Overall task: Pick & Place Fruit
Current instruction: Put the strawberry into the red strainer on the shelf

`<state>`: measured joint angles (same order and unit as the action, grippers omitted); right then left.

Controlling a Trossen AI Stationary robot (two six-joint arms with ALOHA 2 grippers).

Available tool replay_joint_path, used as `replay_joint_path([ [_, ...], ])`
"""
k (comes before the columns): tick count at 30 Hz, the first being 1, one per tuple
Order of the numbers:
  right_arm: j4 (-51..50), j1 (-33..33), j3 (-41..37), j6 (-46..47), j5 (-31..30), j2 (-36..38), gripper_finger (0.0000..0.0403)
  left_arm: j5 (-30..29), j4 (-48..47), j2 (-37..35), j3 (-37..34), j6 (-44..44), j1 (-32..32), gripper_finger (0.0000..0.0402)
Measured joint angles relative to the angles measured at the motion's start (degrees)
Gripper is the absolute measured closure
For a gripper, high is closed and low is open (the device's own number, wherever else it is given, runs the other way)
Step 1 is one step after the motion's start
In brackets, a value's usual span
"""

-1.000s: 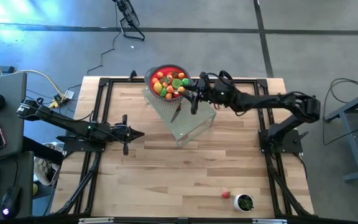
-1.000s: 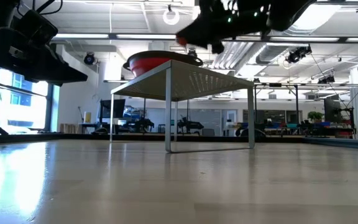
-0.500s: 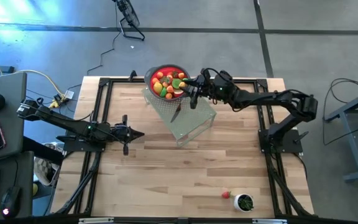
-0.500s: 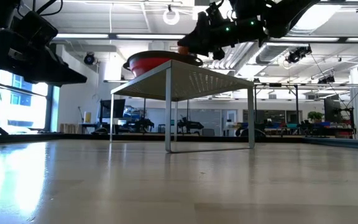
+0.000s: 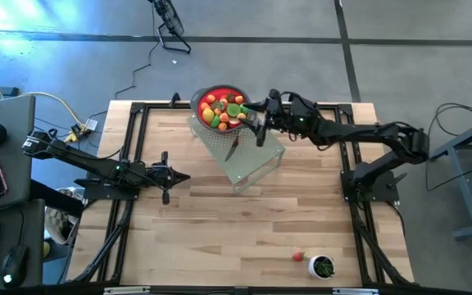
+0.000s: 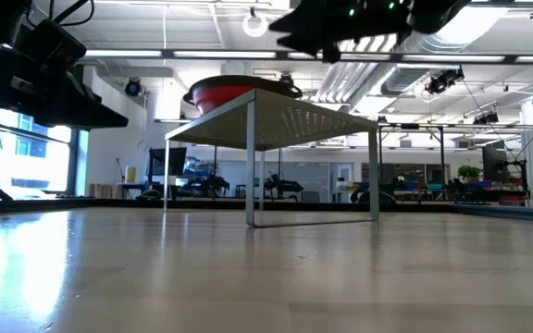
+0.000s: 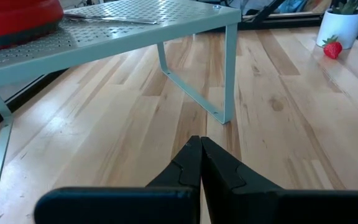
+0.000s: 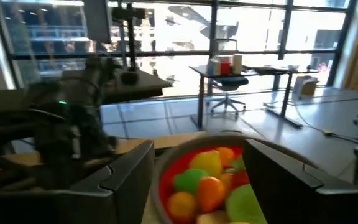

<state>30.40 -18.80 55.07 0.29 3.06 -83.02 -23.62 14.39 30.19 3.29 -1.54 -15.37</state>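
A red bowl [image 5: 222,107] piled with small fruit [image 5: 220,110] in red, orange, yellow and green stands on the far end of a pale perforated metal rack [image 5: 248,160]. My right gripper [image 5: 257,121] hovers level just right of the bowl's rim, open, with nothing between its fingers. In its wrist view the bowl [image 8: 166,186] and fruit [image 8: 207,180] show beyond the two fingers. My left gripper [image 5: 172,174] waits shut over the table's left half, clear of everything. One strawberry [image 5: 298,256] lies on the table near the front edge.
A silver knife [image 5: 233,148] lies on the rack near the bowl. A small white cup [image 5: 323,266] with green contents stands by the strawberry at the front right. Black frame rails [image 5: 129,205] run along the table's sides. Bare wood lies between the rack and the front edge.
My right gripper has dipped toward the bowl's rim, then risen again above the rack while staying beside the bowl, and its fingers have spread wider.
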Motion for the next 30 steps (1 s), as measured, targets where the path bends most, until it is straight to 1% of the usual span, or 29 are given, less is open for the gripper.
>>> replay_joint_path([
  [3,-3.6,2.4,0.0,0.1,0.1,3.5,0.0171,0.0,0.0,0.0,0.0,0.0,0.0,0.0401],
  [8,-16.2,6.0,0.0,2.9,0.2,11.1,0.0193,0.0,0.0,0.0,0.0,0.0,0.0,0.0402],
  [14,-32.9,10.7,0.0,10.2,0.1,19.6,0.0224,0.0,0.0,0.0,0.0,-0.2,0.0,0.0401],
  [18,-40.6,15.2,0.0,15.9,-0.9,23.1,0.0247,0.0,1.0,0.0,0.0,-0.2,0.0,0.0402],
  [20,-43.6,18.0,0.0,18.2,-3.4,24.3,0.0260,0.0,1.8,0.0,0.0,-0.2,0.0,0.0402],
  [25,-49.7,26.8,-0.1,25.4,-12.4,25.6,0.0300,0.0,2.8,0.0,0.0,-0.2,0.0,0.0402],
  [30,-53.6,36.1,-0.1,32.2,-18.5,25.6,0.0346,0.0,2.9,0.0,0.0,-1.1,0.0,0.0402],
])
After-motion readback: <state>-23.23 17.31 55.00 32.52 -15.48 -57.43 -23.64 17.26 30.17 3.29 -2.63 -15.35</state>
